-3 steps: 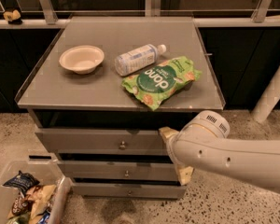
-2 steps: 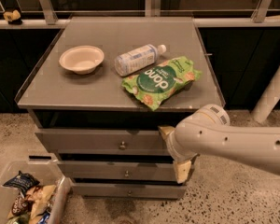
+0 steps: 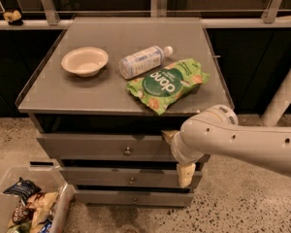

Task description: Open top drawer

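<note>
The top drawer [image 3: 87, 146] is the wide grey front just under the cabinet top, with a small round metal knob [image 3: 127, 151] at its centre. It looks partly open, sticking out past the fronts below. My gripper [image 3: 177, 155] is at the right end of this drawer front, right of the knob and apart from it. One pale fingertip [image 3: 169, 136] shows at the drawer's upper edge and the other [image 3: 185, 174] hangs lower, in front of the second drawer. The fingers are spread and hold nothing. My white arm [image 3: 242, 142] comes in from the right.
Two narrower grey drawers [image 3: 111, 177] sit below. On the cabinet top [image 3: 53, 93] are a beige bowl [image 3: 84, 60], a plastic bottle [image 3: 143, 61] on its side and a green snack bag [image 3: 167, 83]. A bin of snack packets [image 3: 26, 208] stands on the floor at lower left.
My arm's wrist and elbow have shifted slightly, and the lower fingertip has moved a little left. The drawer has not moved.
</note>
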Controlling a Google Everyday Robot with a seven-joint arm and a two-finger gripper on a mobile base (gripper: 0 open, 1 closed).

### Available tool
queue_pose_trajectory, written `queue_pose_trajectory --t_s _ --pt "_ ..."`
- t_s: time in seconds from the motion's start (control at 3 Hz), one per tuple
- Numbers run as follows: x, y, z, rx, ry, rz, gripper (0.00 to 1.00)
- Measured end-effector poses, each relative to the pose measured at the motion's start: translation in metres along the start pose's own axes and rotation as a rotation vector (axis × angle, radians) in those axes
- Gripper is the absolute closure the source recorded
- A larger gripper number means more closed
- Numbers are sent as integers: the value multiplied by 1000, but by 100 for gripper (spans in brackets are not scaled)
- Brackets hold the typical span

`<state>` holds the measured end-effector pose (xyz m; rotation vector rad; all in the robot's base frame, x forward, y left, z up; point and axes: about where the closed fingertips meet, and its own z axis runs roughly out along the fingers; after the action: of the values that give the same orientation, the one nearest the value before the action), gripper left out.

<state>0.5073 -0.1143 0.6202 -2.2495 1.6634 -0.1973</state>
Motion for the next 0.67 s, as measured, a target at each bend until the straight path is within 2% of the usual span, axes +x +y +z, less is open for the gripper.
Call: queue_pose_trajectory --t_s 0.33,0.67 --pt "6 -1 4 37 -59 41 0" --pt "17 9 1 49 -88 66 0"
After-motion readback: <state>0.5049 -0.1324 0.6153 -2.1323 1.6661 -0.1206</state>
